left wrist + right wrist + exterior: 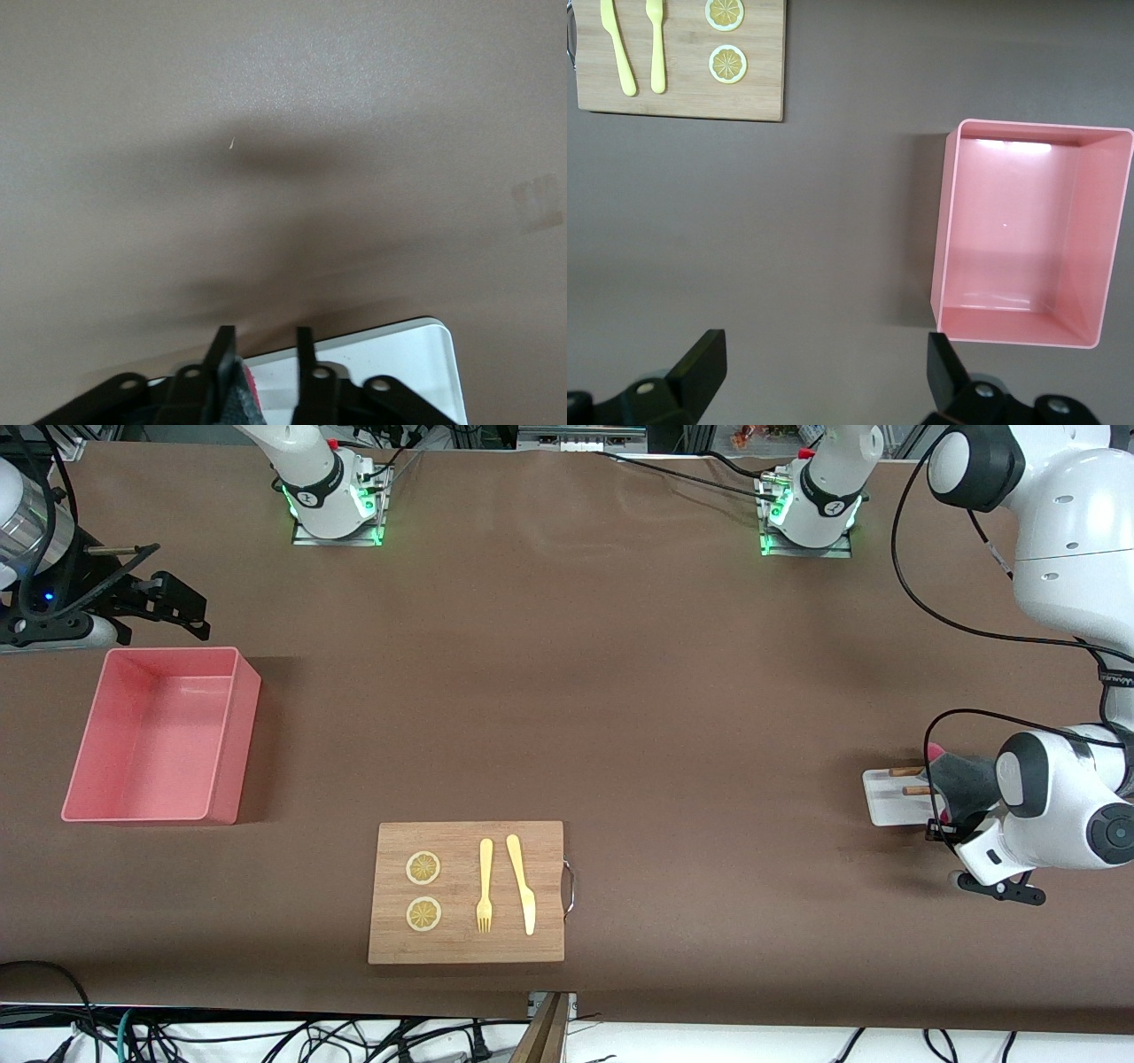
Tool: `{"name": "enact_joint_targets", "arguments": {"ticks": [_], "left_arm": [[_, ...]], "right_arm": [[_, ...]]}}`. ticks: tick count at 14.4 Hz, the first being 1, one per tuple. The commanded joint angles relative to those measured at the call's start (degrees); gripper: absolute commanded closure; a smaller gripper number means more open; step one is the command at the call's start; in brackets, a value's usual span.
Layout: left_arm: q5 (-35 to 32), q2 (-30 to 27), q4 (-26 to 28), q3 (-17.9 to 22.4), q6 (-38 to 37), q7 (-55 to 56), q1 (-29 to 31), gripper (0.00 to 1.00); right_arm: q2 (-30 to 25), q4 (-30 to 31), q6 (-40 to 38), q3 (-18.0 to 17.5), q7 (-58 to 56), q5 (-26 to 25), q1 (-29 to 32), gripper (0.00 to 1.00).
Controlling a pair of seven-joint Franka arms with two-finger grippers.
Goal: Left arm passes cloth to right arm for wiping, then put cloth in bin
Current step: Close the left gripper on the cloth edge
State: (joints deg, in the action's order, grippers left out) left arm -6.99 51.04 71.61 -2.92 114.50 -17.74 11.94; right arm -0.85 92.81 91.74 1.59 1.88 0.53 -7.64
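The cloth [961, 784], dark grey with pink edges, is bunched on the small white tray [886, 802] at the left arm's end of the table. My left gripper [946, 819] is low at the tray. In the left wrist view its fingers [264, 341] stand apart, with the cloth [239, 398] between them against one finger and the tray [399, 363] below. My right gripper [168, 607] is open and empty, over the table just past the pink bin [159, 735]. In the right wrist view [824, 372] the jaws are wide and the bin [1028, 230] is empty.
A wooden cutting board [467, 892] with a yellow fork, a yellow knife and two lemon slices lies near the front camera's edge; it also shows in the right wrist view [682, 88]. Two brown sticks [905, 771] lie on the white tray.
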Motion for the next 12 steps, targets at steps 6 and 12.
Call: {"name": "enact_joint_targets", "arguments": {"ticks": [6,12], "left_arm": [[-1.1,-0.4,0.0,-0.1,-2.8,-1.3,0.4,1.00],[-1.1,0.0,-0.2,-0.1,-2.4,-1.3,-0.2,0.31]], "right_arm": [[0.2,-1.2,-0.9,-0.3,-0.8,-0.2,0.5,0.00],[0.1,-1.2,-1.0,-0.3,-0.9,-0.7,0.4,0.00]]}}
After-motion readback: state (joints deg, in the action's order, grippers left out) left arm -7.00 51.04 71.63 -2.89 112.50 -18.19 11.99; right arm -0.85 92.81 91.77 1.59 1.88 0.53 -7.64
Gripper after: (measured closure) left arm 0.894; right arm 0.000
